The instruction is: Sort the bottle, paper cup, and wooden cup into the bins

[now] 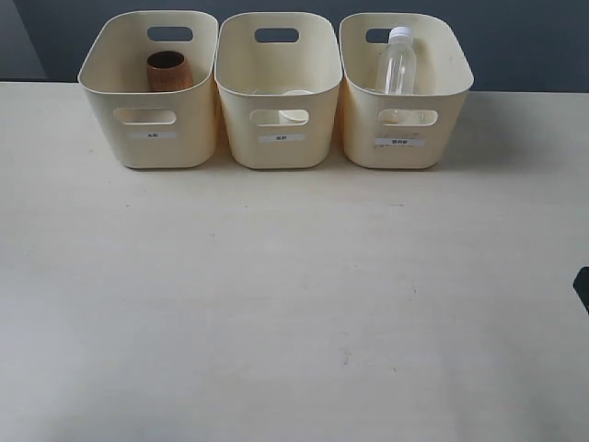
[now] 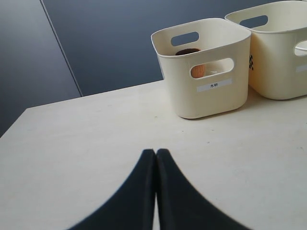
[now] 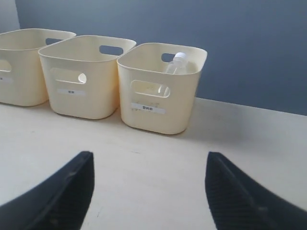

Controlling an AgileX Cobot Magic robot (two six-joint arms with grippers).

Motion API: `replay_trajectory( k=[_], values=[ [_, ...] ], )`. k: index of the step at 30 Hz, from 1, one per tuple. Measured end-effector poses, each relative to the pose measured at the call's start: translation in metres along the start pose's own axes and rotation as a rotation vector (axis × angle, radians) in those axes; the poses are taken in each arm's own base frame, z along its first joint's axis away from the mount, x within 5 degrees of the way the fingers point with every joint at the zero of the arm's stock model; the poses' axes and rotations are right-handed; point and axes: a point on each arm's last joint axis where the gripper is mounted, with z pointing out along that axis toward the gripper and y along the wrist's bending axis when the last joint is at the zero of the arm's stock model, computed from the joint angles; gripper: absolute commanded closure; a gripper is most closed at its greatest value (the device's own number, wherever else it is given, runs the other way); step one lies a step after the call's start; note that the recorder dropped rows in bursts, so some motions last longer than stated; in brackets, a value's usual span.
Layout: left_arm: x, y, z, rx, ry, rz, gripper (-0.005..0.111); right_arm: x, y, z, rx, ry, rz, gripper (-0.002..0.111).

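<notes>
Three cream bins stand in a row at the back of the table. The left bin (image 1: 152, 147) holds the dark-brown wooden cup (image 1: 168, 71), which also shows through that bin's handle hole in the left wrist view (image 2: 197, 71). In the middle bin (image 1: 281, 152) only the white rim of the paper cup (image 1: 296, 95) shows. The clear bottle (image 1: 398, 64) with its white cap stands in the right bin (image 1: 400, 157); the right wrist view shows the bottle (image 3: 176, 63) too. My left gripper (image 2: 156, 152) is shut and empty over bare table. My right gripper (image 3: 149, 155) is open and empty, short of the right bin (image 3: 153, 120).
The pale wooden table (image 1: 294, 304) stretches bare from the bins to the near edge. A dark wall (image 1: 515, 46) runs behind the bins. A small dark piece of the right arm (image 1: 582, 287) pokes in at the right edge of the exterior view.
</notes>
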Motion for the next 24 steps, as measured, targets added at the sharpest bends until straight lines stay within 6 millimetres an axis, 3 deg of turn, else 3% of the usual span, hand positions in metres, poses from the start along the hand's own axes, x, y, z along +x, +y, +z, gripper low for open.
replay_trajectory(
  k=[11,24],
  values=[
    [0.0000,0.0000,0.0000,0.000,0.000,0.000,0.107,0.0012,-0.0074,-0.0009,0.130,0.014,0.017,0.045],
    [0.0000,0.0000,0.0000,0.000,0.000,0.000,0.107,0.0012,-0.0083,-0.0011,0.147,0.015,0.019,0.045]
  ],
)
